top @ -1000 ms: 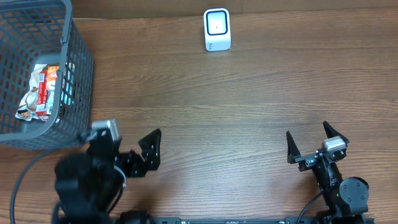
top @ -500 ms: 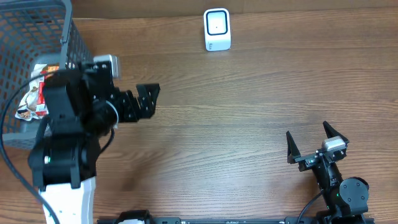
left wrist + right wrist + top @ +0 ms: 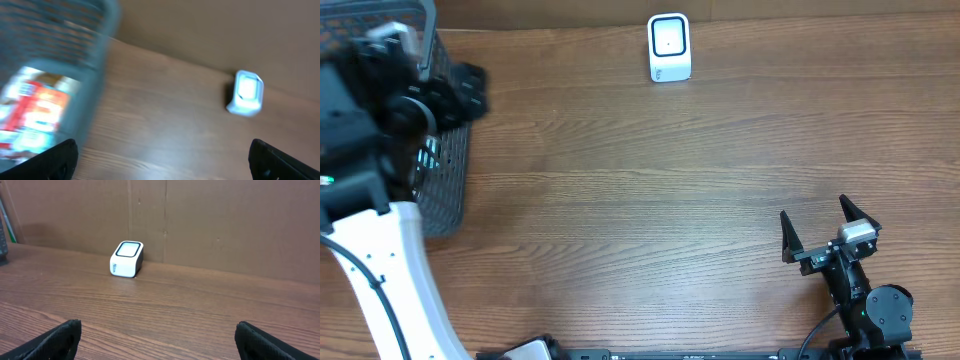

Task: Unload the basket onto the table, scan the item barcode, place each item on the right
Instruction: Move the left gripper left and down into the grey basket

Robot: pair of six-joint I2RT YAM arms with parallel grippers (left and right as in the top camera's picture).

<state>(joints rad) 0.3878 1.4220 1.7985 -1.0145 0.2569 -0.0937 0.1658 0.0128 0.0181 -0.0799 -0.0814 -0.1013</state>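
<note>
The item, a red and white snack packet (image 3: 39, 111), lies in the grey mesh basket (image 3: 102, 60); the left wrist view shows it blurred at the left, and in the overhead view my left arm covers it. My left gripper (image 3: 462, 90) hangs open and empty over the basket's (image 3: 448, 190) right rim, its dark fingertips (image 3: 62, 159) wide apart. The white barcode scanner (image 3: 669, 47) stands at the table's far edge, also seen as the white scanner (image 3: 246, 92) and the scanner (image 3: 127, 259). My right gripper (image 3: 817, 232) rests open and empty at the front right.
The basket fills the far left corner of the wooden table (image 3: 650, 190). A brown cardboard wall (image 3: 210, 220) rises behind the scanner. My left arm's white link (image 3: 390, 270) slants across the front left.
My left arm has swung from the front left of the table up and back to the basket, still open. The right arm has not moved.
</note>
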